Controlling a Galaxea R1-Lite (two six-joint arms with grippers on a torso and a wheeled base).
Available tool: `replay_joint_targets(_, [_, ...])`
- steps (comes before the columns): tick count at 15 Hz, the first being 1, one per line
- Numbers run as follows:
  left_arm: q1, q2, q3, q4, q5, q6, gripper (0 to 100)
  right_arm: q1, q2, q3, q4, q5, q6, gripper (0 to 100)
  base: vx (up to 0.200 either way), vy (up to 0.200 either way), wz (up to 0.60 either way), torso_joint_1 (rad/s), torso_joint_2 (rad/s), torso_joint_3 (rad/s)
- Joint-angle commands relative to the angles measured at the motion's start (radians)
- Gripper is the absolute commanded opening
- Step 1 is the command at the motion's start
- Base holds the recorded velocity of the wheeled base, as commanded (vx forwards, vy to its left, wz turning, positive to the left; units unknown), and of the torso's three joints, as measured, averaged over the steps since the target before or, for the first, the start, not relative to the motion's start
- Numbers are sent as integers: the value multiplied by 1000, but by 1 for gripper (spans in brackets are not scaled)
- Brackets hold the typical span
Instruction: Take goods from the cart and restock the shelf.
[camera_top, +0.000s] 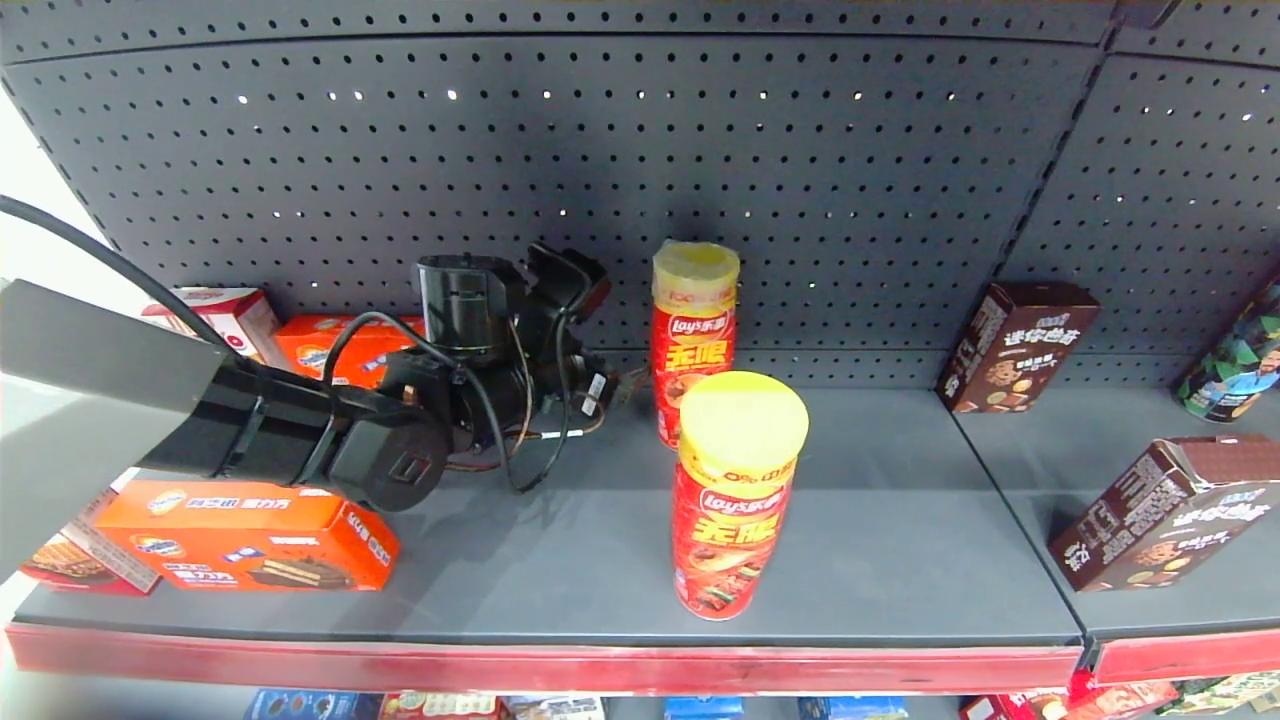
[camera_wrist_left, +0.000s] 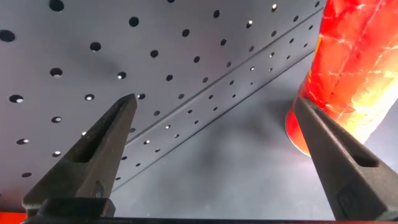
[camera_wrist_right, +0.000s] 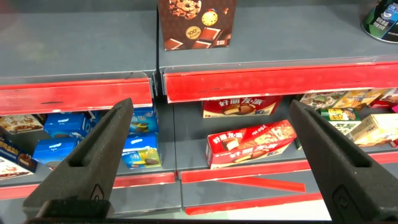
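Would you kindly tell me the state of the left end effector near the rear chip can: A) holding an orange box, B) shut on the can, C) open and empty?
C: the left end effector has its fingers spread wide with only the shelf back between them, and the rear chip can stands to one side, ungripped.

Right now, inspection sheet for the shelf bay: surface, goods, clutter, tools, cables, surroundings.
Surface: grey shelf, red front edge, pegboard behind.
Job's things: front can and rear can, both upright, one behind the other.
Clutter: orange boxes on the left, brown boxes on the right.
Grippers: left tool open, empty, beside rear can; right tool open, empty, facing lower shelves.
Cables: black cable along left arm; loose wires at its wrist.
Surroundings: lower shelves stocked with boxes.
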Motion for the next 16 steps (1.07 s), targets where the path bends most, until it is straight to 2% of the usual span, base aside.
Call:
replay_joint_targets(1, [-3,3,-4,0,0,-1,100,0,2,0,-1,0,0,100,0,0,0,0,0,0])
replay_joint_targets(7, [-10,7,0,-2,1,-2,100,0,0,0,-1,0,0,100,0,0,0,0,0,0])
replay_joint_targets(10, [3,-24,32,-7,7,-9,100,0,2,0,-1,0,0,100,0,0,0,0,0,0])
replay_joint_targets(12, [33,-132,77,-7,7,-9,100,0,2,0,-1,0,0,100,0,0,0,0,0,0])
replay_joint_targets(14, [40,-256,164,-2,6,-16,100,0,0,0,-1,0,0,100,0,0,0,0,0,0])
replay_joint_targets(15, [40,-256,164,-2,6,-16,100,0,0,0,-1,0,0,100,0,0,0,0,0,0])
replay_joint_targets(16, [41,-386,278,-20,40,-62,100,0,2,0,-1,0,0,100,0,0,0,0,0,0])
